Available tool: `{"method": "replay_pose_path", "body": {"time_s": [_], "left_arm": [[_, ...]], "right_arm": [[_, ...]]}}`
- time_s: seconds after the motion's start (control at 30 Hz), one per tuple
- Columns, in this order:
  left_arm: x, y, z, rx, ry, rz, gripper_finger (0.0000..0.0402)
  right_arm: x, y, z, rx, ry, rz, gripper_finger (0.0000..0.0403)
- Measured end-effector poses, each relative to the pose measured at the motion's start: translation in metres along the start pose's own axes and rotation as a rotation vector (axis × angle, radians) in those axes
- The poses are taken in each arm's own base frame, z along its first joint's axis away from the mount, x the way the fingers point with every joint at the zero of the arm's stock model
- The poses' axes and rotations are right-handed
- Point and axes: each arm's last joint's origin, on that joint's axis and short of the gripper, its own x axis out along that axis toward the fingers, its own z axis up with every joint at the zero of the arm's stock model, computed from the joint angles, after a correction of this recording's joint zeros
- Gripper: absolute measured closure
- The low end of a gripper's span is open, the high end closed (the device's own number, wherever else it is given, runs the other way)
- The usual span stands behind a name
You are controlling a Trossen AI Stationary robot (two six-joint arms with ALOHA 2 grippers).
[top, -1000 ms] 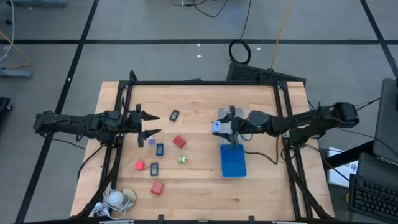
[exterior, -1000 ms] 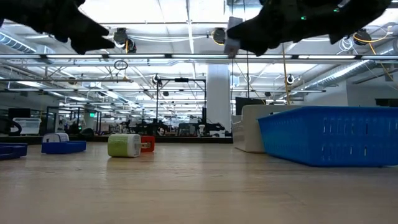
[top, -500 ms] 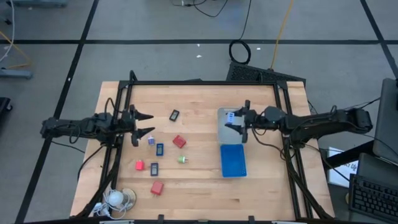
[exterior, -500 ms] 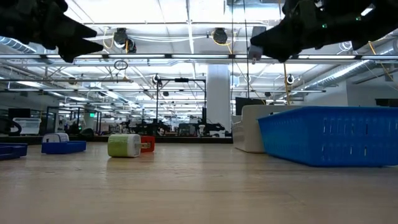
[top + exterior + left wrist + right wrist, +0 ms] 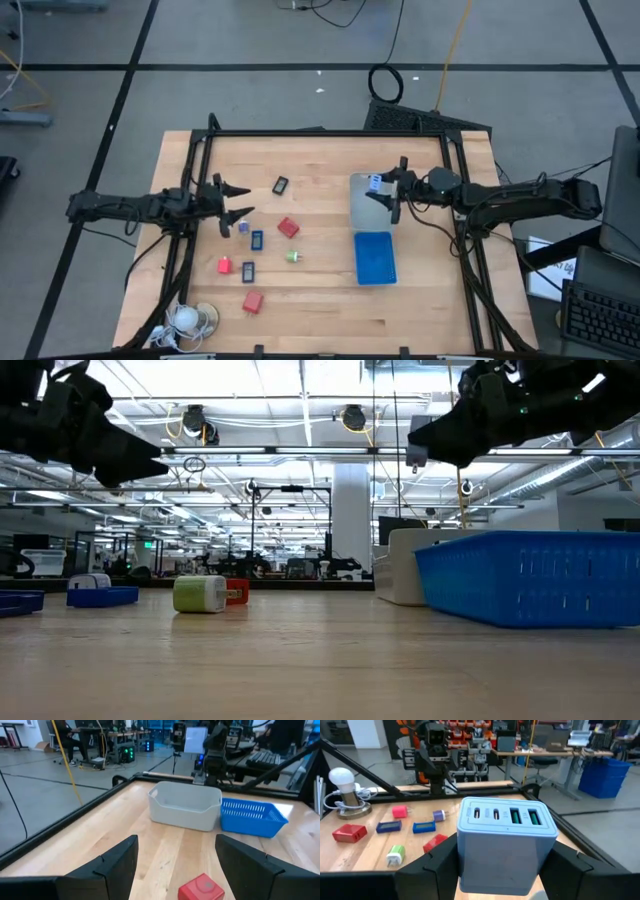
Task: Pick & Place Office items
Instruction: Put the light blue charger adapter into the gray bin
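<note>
Wooden table, black-framed, on a grey floor; open workshop with ceiling lights behind.

Item held: light-blue cube, a block with four slots on its top face, clamped between the right gripper fingers, raised over the light-grey tray's far end. Blue tray touches the light-grey tray's near end.

Items loose on the table's left half: red blocks, one more at, a small red piece; dark blue-and-black pieces; green bit; a small purple-tinted piece, kind unclear from above.

Left gripper: jaws apart, holding nothing, raised near the purple piece.

White coiled-cord thing: near-left corner.

High view alone shows the full spread; right wrist view alone shows the cube's slots.
</note>
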Motion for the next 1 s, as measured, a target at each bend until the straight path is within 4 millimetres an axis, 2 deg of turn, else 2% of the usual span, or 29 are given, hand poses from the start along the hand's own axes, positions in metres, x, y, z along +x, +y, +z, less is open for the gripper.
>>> {"method": "replay_pose_path", "body": {"time_s": [0.27, 0.53, 0.73, 1.0], "left_arm": [[0.003, -0.001, -0.011, -0.016, -0.014, -0.036, 0.0133], [0.003, -0.001, -0.011, -0.028, -0.012, -0.034, 0.0133], [0.003, -0.001, -0.013, -0.028, 0.009, -0.032, 0.0133], [0.003, -0.001, -0.014, -0.021, 0.018, -0.031, 0.0133]], "right_arm": [[0.000, 0.000, -0.002, 0.002, 0.021, -0.002, 0.0194], [0.004, 0.000, -0.002, 0.055, 0.107, -0.018, 0.0194], [0.021, 0.000, -0.007, 0.079, 0.262, -0.044, 0.0194], [0.053, 0.001, -0.010, 0.076, 0.451, -0.055, 0.0194]]}}
